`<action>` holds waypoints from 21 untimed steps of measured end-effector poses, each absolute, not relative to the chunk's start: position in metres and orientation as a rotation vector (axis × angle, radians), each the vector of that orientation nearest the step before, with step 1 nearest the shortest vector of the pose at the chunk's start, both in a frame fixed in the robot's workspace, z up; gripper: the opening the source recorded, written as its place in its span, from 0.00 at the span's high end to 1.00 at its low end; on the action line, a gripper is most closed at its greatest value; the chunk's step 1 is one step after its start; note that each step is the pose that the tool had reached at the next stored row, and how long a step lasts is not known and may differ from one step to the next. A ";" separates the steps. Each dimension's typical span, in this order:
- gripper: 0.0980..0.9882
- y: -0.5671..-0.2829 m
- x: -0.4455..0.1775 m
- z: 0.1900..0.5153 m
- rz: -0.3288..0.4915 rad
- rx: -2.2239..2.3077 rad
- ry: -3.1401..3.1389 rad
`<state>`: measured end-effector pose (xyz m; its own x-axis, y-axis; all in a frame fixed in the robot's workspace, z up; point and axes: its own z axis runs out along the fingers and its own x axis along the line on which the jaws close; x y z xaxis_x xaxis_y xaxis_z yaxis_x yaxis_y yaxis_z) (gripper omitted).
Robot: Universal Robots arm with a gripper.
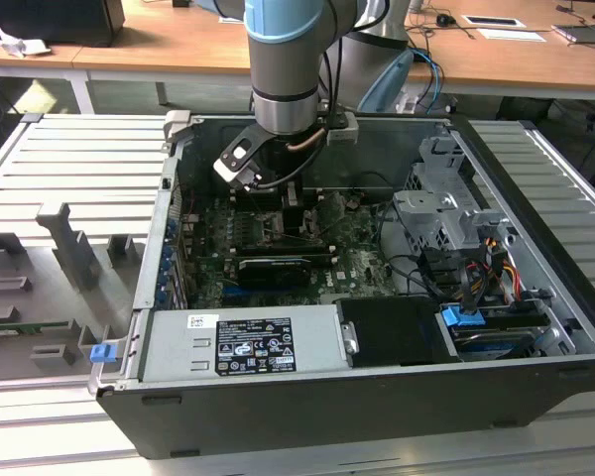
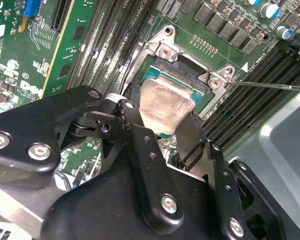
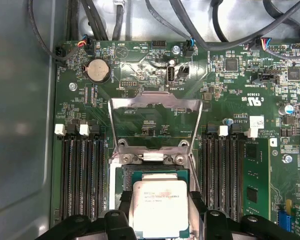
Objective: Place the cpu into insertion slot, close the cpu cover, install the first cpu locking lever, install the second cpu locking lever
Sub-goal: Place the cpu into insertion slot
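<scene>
Grey ribbed worktop [image 1: 69, 169], open computer case [image 1: 377, 402] on it.
We see the gripper [image 3: 160, 217] clamped on the cpu [image 3: 160, 202] by two opposite edges, just over the insertion slot [image 3: 155, 171]; the cpu cover [image 3: 155, 103] stands open.

I see the cpu cover [image 3: 155, 104] raised off the insertion slot [image 2: 182, 79], leaving it open from above; memory slots [image 3: 82, 175] crowd both sides.

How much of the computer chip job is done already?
Only part is finished yet. The gripper holds the cpu right over the insertion slot and has not let go. The cpu cover stands flipped open, so closing and locking it are left.
</scene>
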<state>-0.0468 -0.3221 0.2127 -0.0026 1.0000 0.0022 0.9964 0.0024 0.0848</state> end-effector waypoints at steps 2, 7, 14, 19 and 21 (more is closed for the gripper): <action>0.52 -0.321 -0.047 0.212 0.095 2.185 2.173; 0.52 -0.318 -0.047 0.209 0.094 2.199 2.158; 0.52 -0.317 -0.047 0.205 0.094 2.202 2.155; 0.52 -0.316 -0.047 0.203 0.093 2.202 2.155; 0.52 -0.316 -0.047 0.202 0.094 2.202 2.155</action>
